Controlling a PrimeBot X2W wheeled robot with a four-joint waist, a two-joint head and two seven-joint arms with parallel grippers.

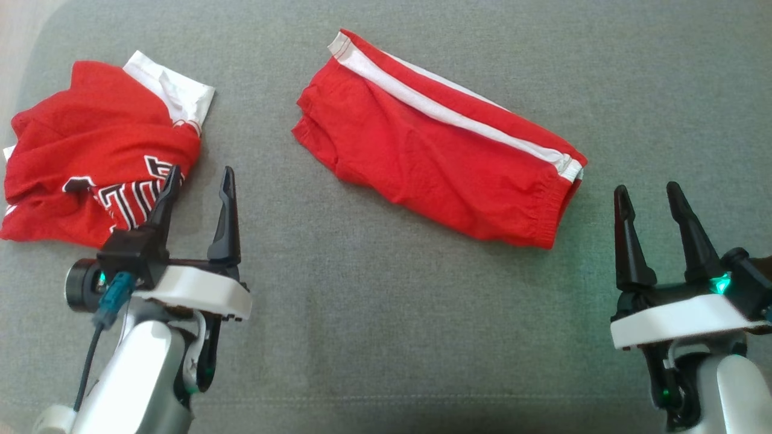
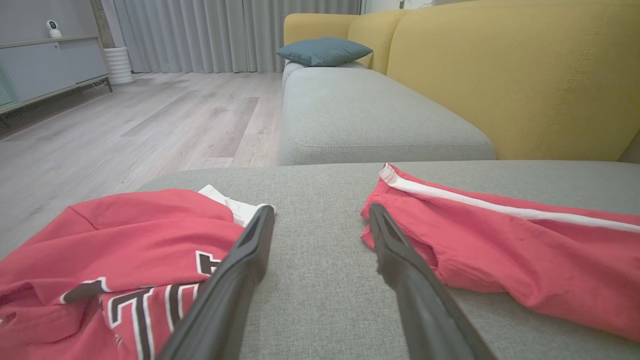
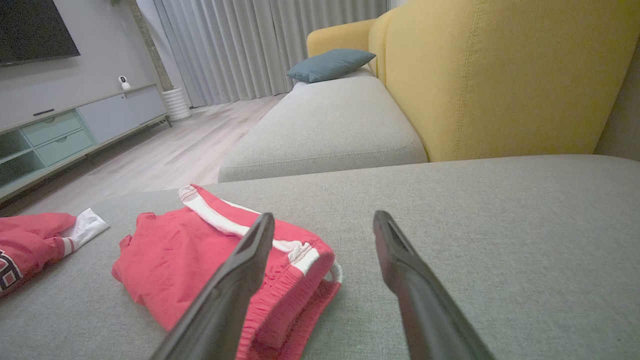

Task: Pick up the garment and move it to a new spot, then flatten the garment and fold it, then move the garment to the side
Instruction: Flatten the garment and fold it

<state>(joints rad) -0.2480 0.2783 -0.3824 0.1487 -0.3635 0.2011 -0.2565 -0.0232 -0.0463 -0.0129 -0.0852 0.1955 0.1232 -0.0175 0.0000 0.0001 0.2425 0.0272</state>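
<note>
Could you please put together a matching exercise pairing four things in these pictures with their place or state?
Column one: 1 striped shorts; 2 lettered shirt; 3 blue cushion; 4 left tool.
Column two: a open, empty; b crumpled at the left edge of the grey seat; c folded, mid-seat; d lying on the far seat.
Pairs: 1-c; 2-b; 3-d; 4-a.
</note>
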